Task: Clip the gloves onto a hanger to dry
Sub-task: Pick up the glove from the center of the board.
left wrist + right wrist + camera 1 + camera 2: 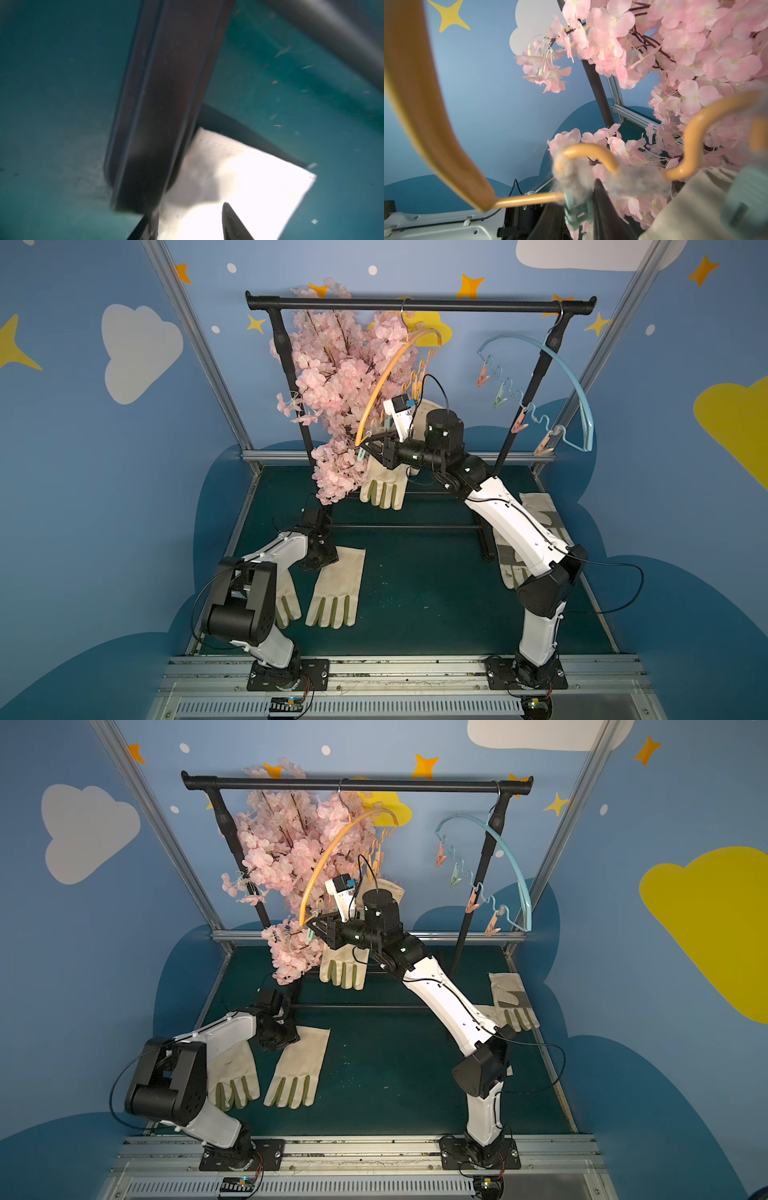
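My left claw [190,217], jaws half apart, straddled the cuff of a glove [337,593] lying flat on the worktop [419,585]. The glove's long axis ran from that cuff toward my base, finger end nearest me, so my left arm was the nearer. My right claw [369,444], well above and behind, was closed on a teal clip [577,212] at the lower end of the orange hanger [390,377].
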You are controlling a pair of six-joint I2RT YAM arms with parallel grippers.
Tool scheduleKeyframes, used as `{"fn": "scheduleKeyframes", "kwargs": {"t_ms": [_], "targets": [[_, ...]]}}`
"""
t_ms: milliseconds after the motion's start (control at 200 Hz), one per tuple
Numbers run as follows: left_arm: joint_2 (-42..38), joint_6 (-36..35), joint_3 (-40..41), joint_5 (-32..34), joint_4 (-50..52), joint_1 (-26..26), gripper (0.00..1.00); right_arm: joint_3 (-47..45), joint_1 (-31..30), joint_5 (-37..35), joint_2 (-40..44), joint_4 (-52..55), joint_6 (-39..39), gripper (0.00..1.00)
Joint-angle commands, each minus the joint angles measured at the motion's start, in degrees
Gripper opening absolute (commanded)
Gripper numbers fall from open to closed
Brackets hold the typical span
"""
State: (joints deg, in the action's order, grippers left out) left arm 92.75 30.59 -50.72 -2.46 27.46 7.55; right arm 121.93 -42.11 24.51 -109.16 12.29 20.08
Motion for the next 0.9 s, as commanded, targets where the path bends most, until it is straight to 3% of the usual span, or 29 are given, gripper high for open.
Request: {"fn": "scheduleKeyframes", "kwargs": {"t_ms": [0,180,381,566,896], "targets": [[0.3,1.6,1.1,-0.6,-1.8,0.6,0.5,0.4,0.3,0.1,1.1,-1.8,-0.6,0.23],[-1.2,6.3,5.1,-3.7,-3.8,4.4,0.49,0.3,0.5,0.4,0.9,-1.9,-0.6,0.23],[-5.7,11.0,5.5,-2.1,-3.0,9.7,0.48,0.3,0.8,0.4,0.8,-1.9,-0.4,0.23],[-4.5,4.2,-0.7,1.4,1.3,8.0,0.51,0.0,0.8,0.5,0.7,-2.0,-0.1,0.23],[4.2,-4.7,-7.2,-3.3,-0.6,7.0,0.53,-0.2,0.7,0.3,0.8,-2.1,0.1,0.23]]}}
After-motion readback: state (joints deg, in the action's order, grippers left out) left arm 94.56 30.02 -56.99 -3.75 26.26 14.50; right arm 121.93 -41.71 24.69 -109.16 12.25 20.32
